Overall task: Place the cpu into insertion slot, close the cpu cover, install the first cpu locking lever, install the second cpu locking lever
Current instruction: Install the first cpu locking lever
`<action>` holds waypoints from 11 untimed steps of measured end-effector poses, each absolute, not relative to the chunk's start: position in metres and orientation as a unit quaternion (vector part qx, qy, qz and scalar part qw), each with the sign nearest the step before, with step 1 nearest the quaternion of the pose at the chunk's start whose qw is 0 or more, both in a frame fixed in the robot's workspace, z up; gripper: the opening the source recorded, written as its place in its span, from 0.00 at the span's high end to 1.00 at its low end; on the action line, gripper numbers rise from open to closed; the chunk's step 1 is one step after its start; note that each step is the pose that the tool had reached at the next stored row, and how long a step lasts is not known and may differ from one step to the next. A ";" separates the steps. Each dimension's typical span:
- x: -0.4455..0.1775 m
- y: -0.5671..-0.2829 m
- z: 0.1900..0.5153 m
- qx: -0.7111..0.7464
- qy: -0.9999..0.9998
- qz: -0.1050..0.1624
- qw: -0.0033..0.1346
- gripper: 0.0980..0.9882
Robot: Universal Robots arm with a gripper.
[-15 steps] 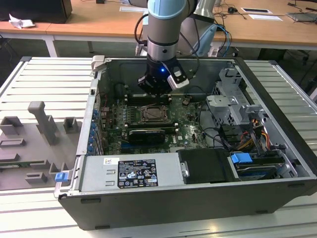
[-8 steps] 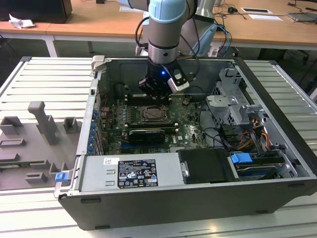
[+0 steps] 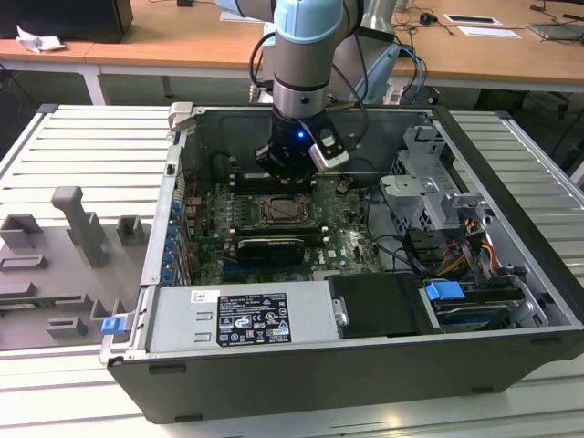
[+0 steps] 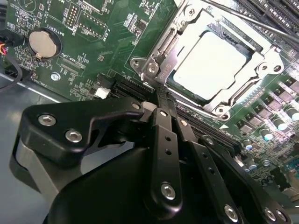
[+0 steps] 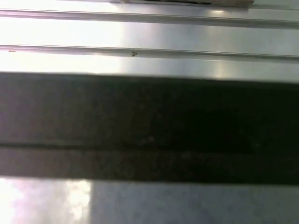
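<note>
i see the pale, flat cpu (image 4: pixel 212 63) seated under the thin silver cover (image 4: pixel 174 50); gripper (image 4: pixel 164 109) hangs just beside it, fingers seemingly pinched together, empty.

Arm (image 3: pixel 306 41): pale blue cap over a silver-grey cylindrical wrist joint, black ring below it. Black cables (image 3: pixel 260 50) loop off the wrist on both sides, one blue-tinted cable on the exterior view's right. Small blue light (image 3: pixel 299 135) glows on the black wrist block. Silver-white camera module (image 3: pixel 330 149) clipped beside it. Gripper (image 4: pixel 161 103) in the second wrist view: matte black linkage bars, rounded black housing, grey metal band at its side, shiny silver screws (image 4: pixel 168 190) along the links.
</note>
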State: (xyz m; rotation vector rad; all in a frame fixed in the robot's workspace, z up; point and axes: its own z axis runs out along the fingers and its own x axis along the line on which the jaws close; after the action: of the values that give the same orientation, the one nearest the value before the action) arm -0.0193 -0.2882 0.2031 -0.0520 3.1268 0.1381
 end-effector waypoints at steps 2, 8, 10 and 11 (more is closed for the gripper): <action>-0.019 -0.288 0.203 -0.017 0.999 0.044 0.006 0.99; -0.018 -0.288 0.202 -0.017 0.999 0.042 0.006 0.99; -0.018 -0.288 0.205 -0.017 0.999 0.043 0.006 0.99; -0.018 -0.288 0.209 -0.017 0.999 0.043 0.006 0.99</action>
State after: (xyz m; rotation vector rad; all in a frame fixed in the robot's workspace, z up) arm -0.0180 -0.2879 0.2087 -0.0523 3.1270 0.1331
